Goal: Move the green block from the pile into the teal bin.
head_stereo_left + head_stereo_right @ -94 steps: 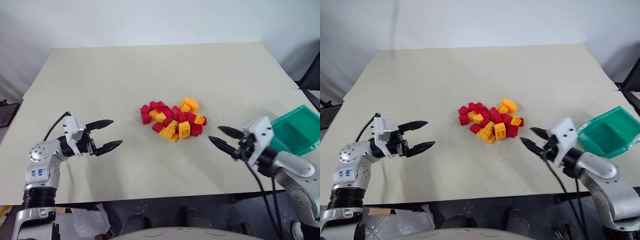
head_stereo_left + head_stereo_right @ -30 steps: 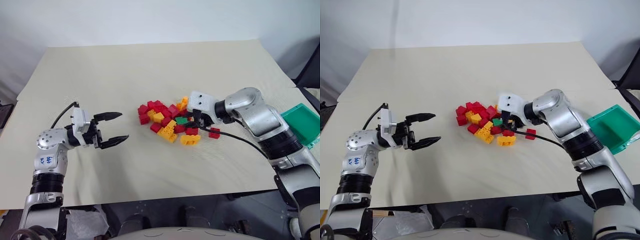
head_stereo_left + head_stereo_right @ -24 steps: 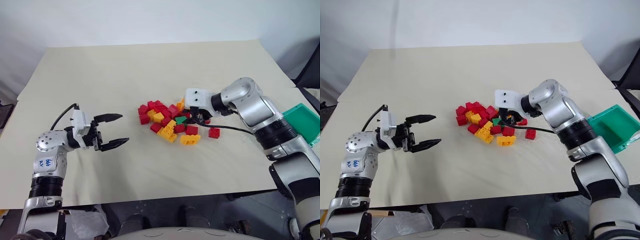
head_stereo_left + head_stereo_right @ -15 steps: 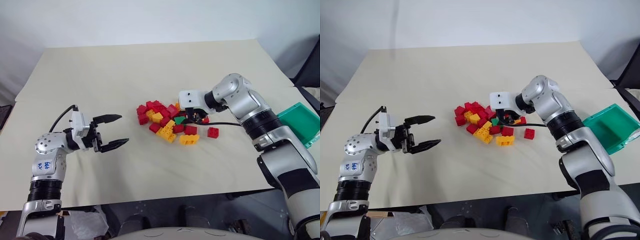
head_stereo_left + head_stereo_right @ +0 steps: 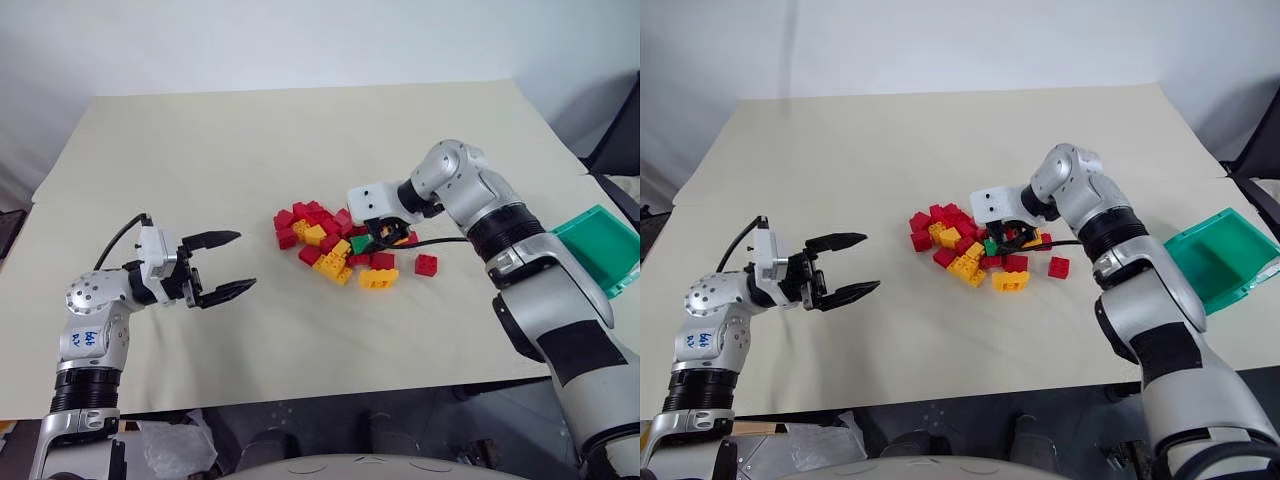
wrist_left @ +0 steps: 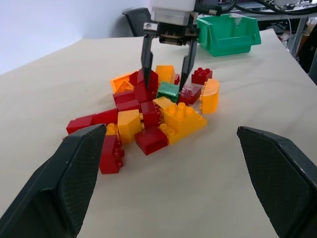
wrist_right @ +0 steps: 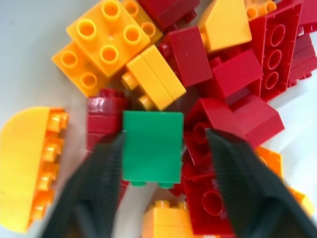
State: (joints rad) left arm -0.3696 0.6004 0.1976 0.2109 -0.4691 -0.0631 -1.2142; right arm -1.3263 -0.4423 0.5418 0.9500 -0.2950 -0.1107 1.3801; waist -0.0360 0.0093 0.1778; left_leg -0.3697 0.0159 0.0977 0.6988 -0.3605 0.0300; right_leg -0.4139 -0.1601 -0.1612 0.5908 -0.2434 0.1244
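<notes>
The right pincer [image 6: 166, 67] stood spread wide over the pile [image 5: 340, 245], one finger on each side of the green block [image 7: 151, 147], nothing held. The block lay flat in the pile's middle, wedged among red and yellow bricks. A good grasp probably called for lowering straight down, then closing squarely on the block's two long sides. A red brick [image 7: 105, 124] pressed against one side and might get caught or dragged along. The bin [image 5: 605, 248] sat well apart at the bench [image 5: 250, 150] edge. The left pincer [image 5: 222, 265] hung wide and empty, clear of the pile
</notes>
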